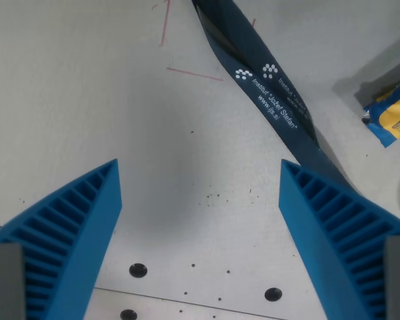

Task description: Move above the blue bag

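My gripper [200,175] is open and empty; its two blue ribbed fingers [73,227] frame the bottom of the wrist view, above bare white table. A blue and yellow bag [395,115] lies at the wrist view's right edge, only partly in frame, well to the right of and beyond the fingers. A dark blue lanyard [267,83] with white print runs diagonally from the top centre down behind the right finger.
The white table [87,87] has thin red pencil lines [193,72] near the top. Several small dark screw holes [138,270] and a plate seam run along the bottom. Small dark specks lie between the fingers.
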`<state>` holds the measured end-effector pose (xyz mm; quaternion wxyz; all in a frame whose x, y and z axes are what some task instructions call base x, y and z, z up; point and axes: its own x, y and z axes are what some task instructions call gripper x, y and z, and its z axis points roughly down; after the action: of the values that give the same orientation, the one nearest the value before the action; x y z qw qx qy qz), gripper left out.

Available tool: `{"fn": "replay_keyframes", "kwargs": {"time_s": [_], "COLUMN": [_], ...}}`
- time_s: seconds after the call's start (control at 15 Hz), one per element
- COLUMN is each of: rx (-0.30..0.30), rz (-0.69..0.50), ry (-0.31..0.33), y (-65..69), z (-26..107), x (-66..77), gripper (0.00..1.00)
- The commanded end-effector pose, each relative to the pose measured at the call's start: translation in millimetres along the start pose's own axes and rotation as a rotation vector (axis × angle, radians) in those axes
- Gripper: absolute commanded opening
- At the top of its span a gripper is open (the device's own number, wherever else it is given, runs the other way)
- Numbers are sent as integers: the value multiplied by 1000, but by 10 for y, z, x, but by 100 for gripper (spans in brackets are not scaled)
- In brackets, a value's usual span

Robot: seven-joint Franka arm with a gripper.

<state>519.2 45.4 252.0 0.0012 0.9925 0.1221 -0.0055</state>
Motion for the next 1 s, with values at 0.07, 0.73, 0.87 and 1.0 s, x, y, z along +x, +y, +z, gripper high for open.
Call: {"fn": "replay_keyframes", "kwargs": {"time_s": [0.07,0.73,0.87,1.0], "rx": [-1,-3,-4,-4], "rz": [0,80,116,158], "ry": [5,11,16,20], "y": [1,54,91,140], "z": [-23,7,30,59], "x": [3,7,10,14], "gripper": [100,100,100,100]}}
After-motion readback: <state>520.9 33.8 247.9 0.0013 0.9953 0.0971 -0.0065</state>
